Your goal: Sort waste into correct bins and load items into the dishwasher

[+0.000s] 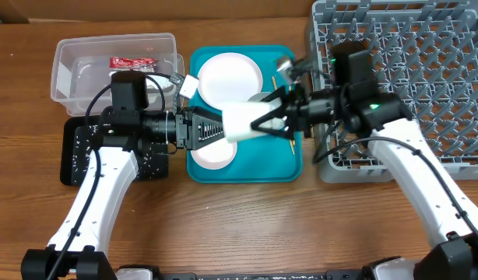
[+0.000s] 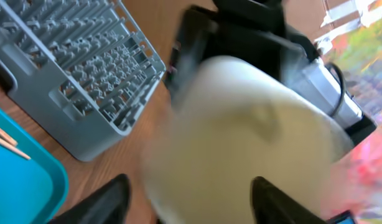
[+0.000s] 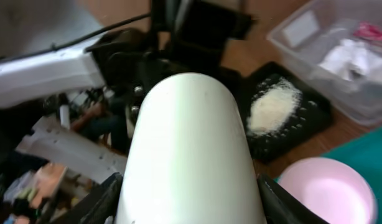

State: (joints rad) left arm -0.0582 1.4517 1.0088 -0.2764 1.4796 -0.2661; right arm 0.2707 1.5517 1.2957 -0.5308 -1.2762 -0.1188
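My right gripper point(image 1: 258, 120) is shut on the white cup point(image 1: 240, 121), holding it on its side above the teal tray; its fingers press both sides of the cup in the right wrist view point(image 3: 188, 162). My left gripper point(image 1: 217, 128) faces it from the left with its jaws open point(image 2: 191, 202), spread around the cup's blurred rim point(image 2: 241, 137). The large plate point(image 1: 227, 78) and small plate point(image 1: 212, 154) lie on the teal tray. Chopsticks point(image 2: 7, 143) lie there too. The grey dish rack point(image 1: 426, 70) stands at the right.
The clear tub point(image 1: 64, 58) at the back left holds the red wrapper point(image 1: 130, 62) and white tissue point(image 3: 349, 53). The black tray point(image 1: 75, 155) in front of it holds rice point(image 3: 272, 109). The teal tray point(image 1: 286, 167) sits between them and the rack.
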